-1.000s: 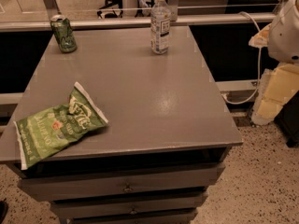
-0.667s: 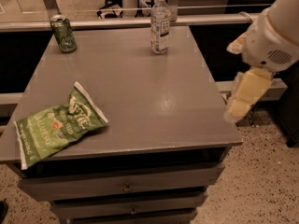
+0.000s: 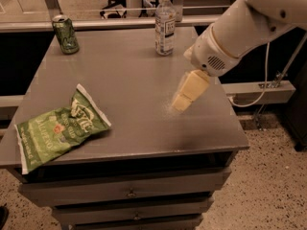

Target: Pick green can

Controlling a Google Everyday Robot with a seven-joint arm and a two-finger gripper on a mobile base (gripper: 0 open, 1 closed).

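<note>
Green can stands at the far left corner of the table, well apart from our gripper over the right side; it is spread wide open. Reaching across, we could knock the bottle.

You're working in dim, warm light that seems to fall from above. The surface shows a soft pale sheen around its middle and toward its right edge, where the end effector hangs just over it. A faint dark shadow lies near the front edge, below the brightly lit arm. The surface's far left corner looks dull, and the floor looks paler.
</note>
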